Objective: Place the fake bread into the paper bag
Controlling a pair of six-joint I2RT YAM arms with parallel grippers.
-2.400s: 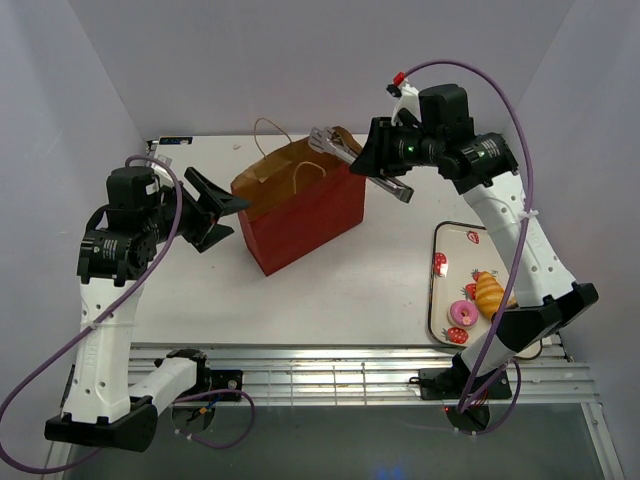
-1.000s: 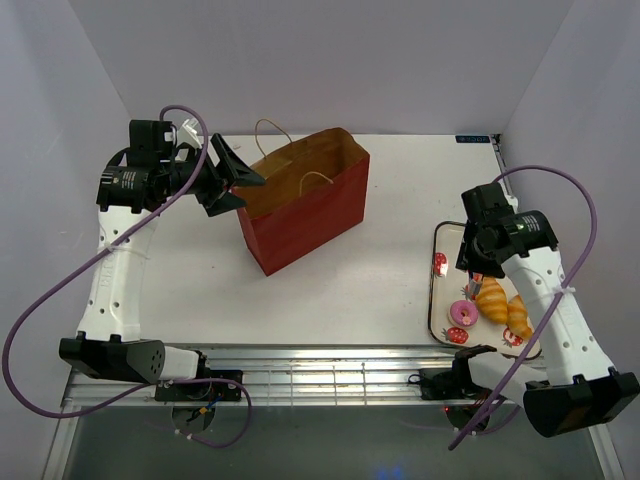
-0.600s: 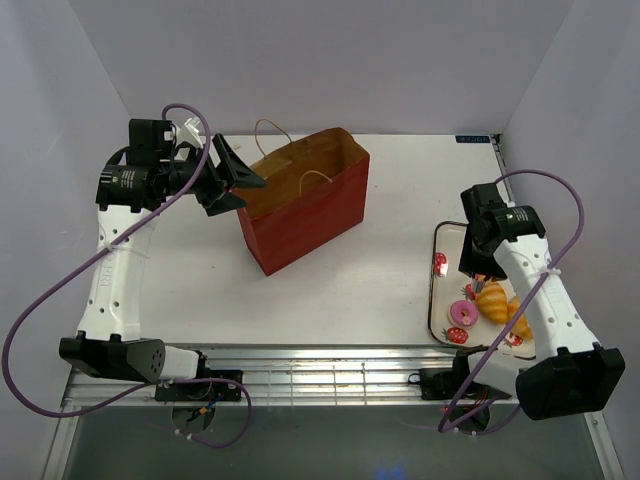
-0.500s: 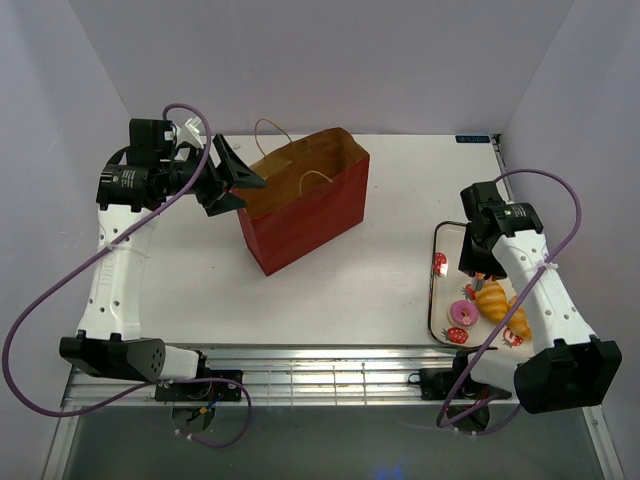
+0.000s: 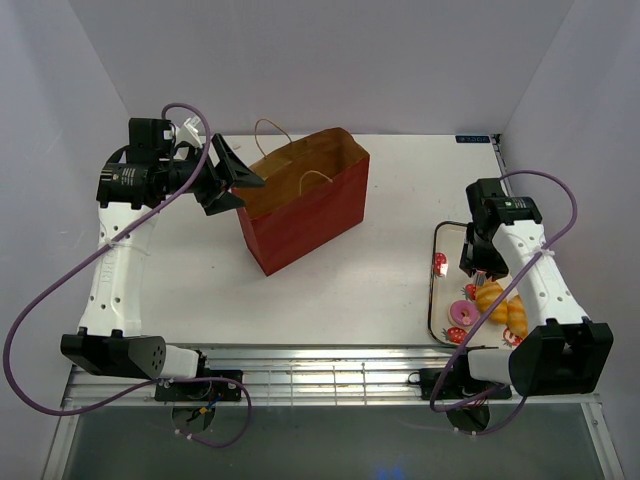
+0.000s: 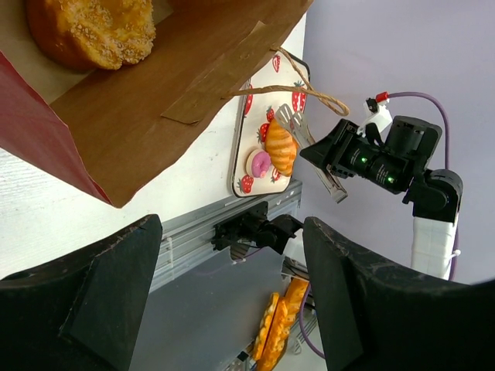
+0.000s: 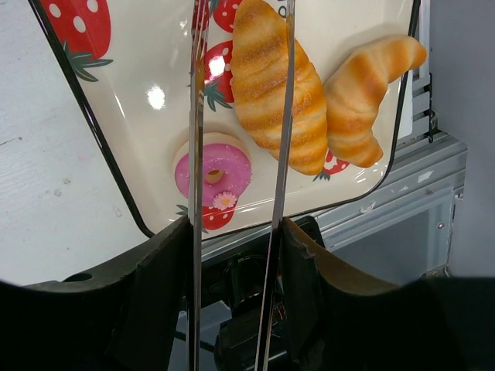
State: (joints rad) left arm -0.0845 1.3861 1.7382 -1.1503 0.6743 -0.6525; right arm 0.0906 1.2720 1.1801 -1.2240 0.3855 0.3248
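While thin silver tongs (image 7: 194, 116) were pinched by the right gripper (image 7: 236, 255), a glossy ridged croissant (image 7: 263, 77) was half spanned by their blades. The left gripper (image 6: 232, 232) was spread, empty.

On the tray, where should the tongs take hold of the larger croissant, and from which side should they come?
Across its thick middle, from above. The larger croissant lies flat on the tray and its tips taper. One blade of the tongs goes on each long flank, clear of where the smaller croissant crowds it.
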